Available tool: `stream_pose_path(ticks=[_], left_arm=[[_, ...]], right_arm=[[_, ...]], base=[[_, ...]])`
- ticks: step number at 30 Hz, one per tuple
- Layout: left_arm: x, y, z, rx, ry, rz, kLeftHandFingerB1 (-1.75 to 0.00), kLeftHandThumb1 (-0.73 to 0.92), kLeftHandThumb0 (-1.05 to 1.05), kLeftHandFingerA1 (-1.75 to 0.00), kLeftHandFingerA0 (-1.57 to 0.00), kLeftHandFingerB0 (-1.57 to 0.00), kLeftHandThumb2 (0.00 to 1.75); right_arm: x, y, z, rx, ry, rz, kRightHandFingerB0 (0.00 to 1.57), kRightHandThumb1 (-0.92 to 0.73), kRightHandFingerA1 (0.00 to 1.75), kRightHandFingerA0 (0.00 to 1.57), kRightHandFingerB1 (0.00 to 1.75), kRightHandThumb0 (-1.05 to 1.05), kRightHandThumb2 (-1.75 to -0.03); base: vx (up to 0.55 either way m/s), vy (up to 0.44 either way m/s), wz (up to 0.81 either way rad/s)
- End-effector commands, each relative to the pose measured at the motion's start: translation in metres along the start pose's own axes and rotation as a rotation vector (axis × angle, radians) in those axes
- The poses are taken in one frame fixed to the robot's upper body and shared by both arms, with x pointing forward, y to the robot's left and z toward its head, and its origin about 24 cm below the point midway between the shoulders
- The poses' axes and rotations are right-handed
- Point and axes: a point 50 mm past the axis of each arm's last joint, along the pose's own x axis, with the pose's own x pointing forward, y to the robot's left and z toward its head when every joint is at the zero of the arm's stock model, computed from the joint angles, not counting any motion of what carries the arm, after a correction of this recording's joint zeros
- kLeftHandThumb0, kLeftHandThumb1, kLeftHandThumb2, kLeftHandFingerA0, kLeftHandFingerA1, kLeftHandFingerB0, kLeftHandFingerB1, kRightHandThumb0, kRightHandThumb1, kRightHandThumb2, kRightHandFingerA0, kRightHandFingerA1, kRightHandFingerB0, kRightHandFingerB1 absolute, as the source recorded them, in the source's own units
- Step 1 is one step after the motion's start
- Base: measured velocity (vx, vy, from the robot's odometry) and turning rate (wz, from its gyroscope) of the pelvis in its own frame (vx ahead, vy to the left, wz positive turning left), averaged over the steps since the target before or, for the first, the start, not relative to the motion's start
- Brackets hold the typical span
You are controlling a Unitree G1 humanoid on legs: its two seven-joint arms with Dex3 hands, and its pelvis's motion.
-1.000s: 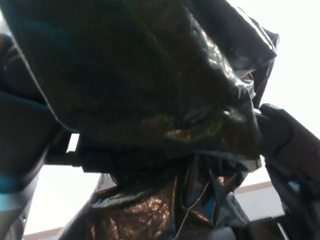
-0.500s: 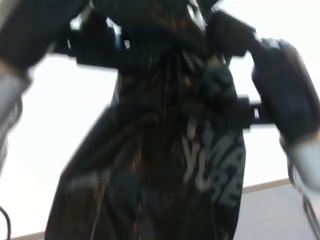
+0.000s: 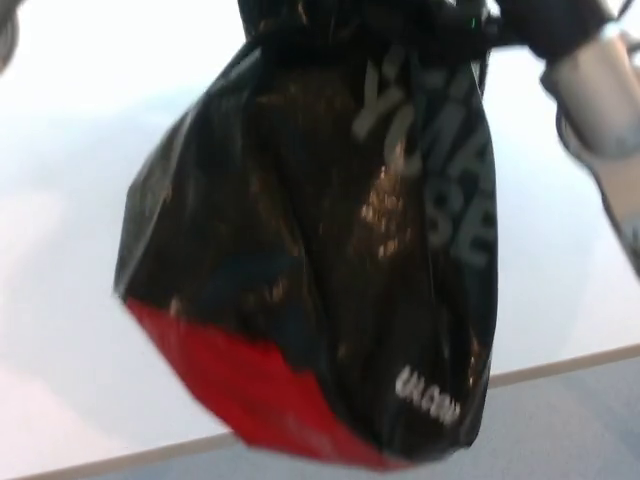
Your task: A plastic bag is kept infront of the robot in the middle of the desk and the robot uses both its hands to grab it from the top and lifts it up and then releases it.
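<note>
The black plastic bag (image 3: 320,230) with grey lettering and a red bottom corner hangs in the air above the white desk (image 3: 70,250), filling the middle of the head view. Its gathered top runs out of the picture's upper edge. My right hand (image 3: 555,25) shows as a black shape at the top right, meeting the bag's neck and shut on it, with the grey forearm (image 3: 600,90) below. Only a grey sliver of my left arm (image 3: 6,20) shows at the top left corner; the left hand itself is out of the picture.
The desk's front edge (image 3: 560,362) runs across the lower part of the picture, with grey floor (image 3: 560,430) beneath it. The picture is blurred by motion.
The bag has gone from crumpled close to the camera to hanging stretched out, its red bottom now showing. Both hands have risen to the picture's top edge, and the left one has left the view.
</note>
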Motion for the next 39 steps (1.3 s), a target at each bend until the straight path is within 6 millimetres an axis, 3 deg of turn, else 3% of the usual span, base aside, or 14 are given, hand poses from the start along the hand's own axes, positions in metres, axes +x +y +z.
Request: stream_pose_path(ticks=[1, 2, 5, 7, 9, 10, 13, 14, 17, 19, 26, 31, 32, 39], left_arm=[[0.013, 0.103, -0.037, 0.675, 0.083, 0.204, -1.67, 0.65, -0.14, -1.75, -0.75, -0.59, 0.57], [0.014, 0.107, -0.038, 0.661, 0.103, 0.210, -1.63, 0.68, -0.10, -1.75, -0.76, -0.63, 0.56], [0.015, 0.111, -0.040, 0.640, 0.126, 0.224, -1.63, 0.70, -0.15, -1.75, -0.71, -0.59, 0.55], [0.011, 0.110, -0.047, 0.650, 0.164, 0.204, -1.70, 0.71, -0.18, -1.75, -0.72, -0.53, 0.58], [0.008, 0.109, -0.051, 0.660, 0.170, 0.203, -1.69, 0.67, -0.17, -1.75, -0.74, -0.53, 0.57], [0.002, 0.106, -0.060, 0.673, 0.206, 0.189, -1.60, 0.67, -0.16, -1.75, -0.70, -0.56, 0.54], [-0.010, 0.100, -0.073, 0.639, 0.282, 0.139, -1.17, 0.62, -0.25, -1.43, -0.69, -0.65, 0.61], [-0.015, 0.098, -0.077, 0.658, 0.297, 0.126, -0.51, 0.41, -0.43, -0.70, -0.69, -0.50, 0.73], [-0.032, 0.092, -0.089, 0.796, 0.381, 0.055, -0.29, 0.53, -0.67, -0.40, -0.42, -0.26, 0.57], [-0.052, 0.092, -0.102, 0.824, 0.522, -0.063, -0.09, 0.55, -0.92, -0.02, 0.00, 0.00, 0.94], [-0.102, 0.098, -0.127, 0.865, 0.671, -0.146, -0.07, 0.61, -1.05, 0.00, 0.00, 0.00, 1.08], [-0.131, 0.096, -0.131, 0.867, 0.707, -0.190, -0.09, 0.67, -1.01, 0.00, 0.00, 0.00, 1.05], [-0.138, 0.094, -0.130, 0.869, 0.705, -0.207, -0.06, 0.86, -1.05, 0.00, 0.00, 0.00, 0.66], [-0.181, 0.054, -0.100, 0.709, 0.602, -0.246, -0.07, 0.64, -1.00, 0.00, 0.00, 0.00, 1.00]], right_arm=[[0.059, -0.177, -0.032, -0.447, 0.350, -0.367, 0.58, -0.63, 1.75, 0.78, 1.68, -0.14, -0.55], [0.060, -0.195, -0.026, -0.419, 0.386, -0.449, 0.89, -0.58, 1.71, 0.91, 0.90, -0.11, -0.58], [0.056, -0.218, -0.022, -0.363, 0.427, -0.548, 0.94, -0.44, 1.41, 1.21, 1.25, -0.04, -0.82], [0.051, -0.230, -0.021, -0.385, 0.454, -0.621, 0.77, -0.57, 1.75, 0.86, 1.63, -0.09, -0.59], [0.047, -0.233, -0.025, -0.398, 0.478, -0.628, 0.74, -0.57, 1.75, 0.85, 1.42, -0.10, -0.57], [0.042, -0.233, -0.032, -0.385, 0.515, -0.629, 0.84, -0.53, 1.56, 0.93, 0.65, -0.18, -0.57], [0.034, -0.228, -0.046, -0.383, 0.549, -0.587, 0.85, -0.53, 1.54, 0.94, 0.75, -0.19, -0.59], [0.031, -0.224, -0.051, -0.395, 0.557, -0.563, 0.70, -0.58, 1.67, 0.85, 1.43, -0.19, -0.57], [0.022, -0.212, -0.069, -0.465, 0.619, -0.465, 0.80, -0.56, 0.98, 0.85, 0.69, -0.54, -0.57], [0.017, -0.197, -0.083, -0.430, 0.671, -0.271, 0.04, -0.59, 0.44, 0.15, 0.27, -0.84, -0.93], [-0.008, -0.177, -0.109, -0.333, 0.650, -0.082, 0.00, -0.72, 0.33, 0.21, 0.21, -0.99, -0.65], [-0.025, -0.159, -0.110, -0.322, 0.530, 0.113, 0.00, -0.62, 0.06, 0.06, 0.00, -1.03, -1.03], [-0.031, -0.153, -0.109, -0.321, 0.504, 0.157, 0.00, -0.75, 0.28, 0.09, 0.13, -1.01, -0.63], [-0.074, -0.130, -0.076, -0.283, 0.366, 0.425, 0.06, -0.62, 0.45, 0.26, 0.28, -0.99, -0.98]], base=[[0.00, 0.000, 0.00], [0.00, 0.000, 0.00], [0.00, 0.000, 0.00], [0.00, 0.000, 0.00], [0.00, 0.000, 0.00], [0.00, 0.000, 0.00], [0.00, 0.000, 0.00], [0.00, 0.000, 0.00], [0.00, 0.000, 0.00], [0.00, 0.000, 0.00], [0.00, 0.000, 0.00], [0.00, 0.000, 0.00], [0.00, 0.000, 0.00], [0.00, 0.000, 0.00]])
